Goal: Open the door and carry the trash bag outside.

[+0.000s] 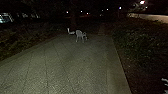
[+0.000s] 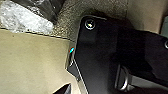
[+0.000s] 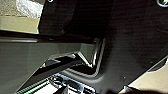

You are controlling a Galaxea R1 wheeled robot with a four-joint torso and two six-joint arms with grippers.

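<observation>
Whitish translucent plastic, loosely crumpled, marks the trash bag (image 2: 23, 18) close to the robot outdoors at night, seen from both wrists. Dark, glossy material (image 2: 43, 8) with thin highlights lies against it in the left wrist view, near the straight edge of a smooth beige surface (image 2: 30, 60). Whether the bag hangs or rests on the ground cannot be told. Whether the left gripper is wide, narrow or holding the bag cannot be told, and the same goes for the right gripper.

Ahead, a broad grey walkway of speckled, jointed paving (image 1: 57, 67) runs forward, with a smoother, plain border strip (image 1: 116, 70) along its right side. Near the right edge of the head view, a small pale shape (image 1: 165, 81) is too blurred to name. Low, dark green shrubs (image 1: 140, 40) flank the walkway on the right, and dim, brownish-green planting (image 1: 17, 40) lines the left.

Farther along, a pale armchair with a rounded back and slim legs (image 1: 79, 34) stands upright on the paving, a white L-shaped object (image 1: 71, 32) just beyond its left side. In the distance, a long, pale wall (image 1: 152, 17) stretches at right beneath a bright white lamp (image 1: 142, 2), across from a bluish-white lit patch (image 1: 5, 18) at far left.
</observation>
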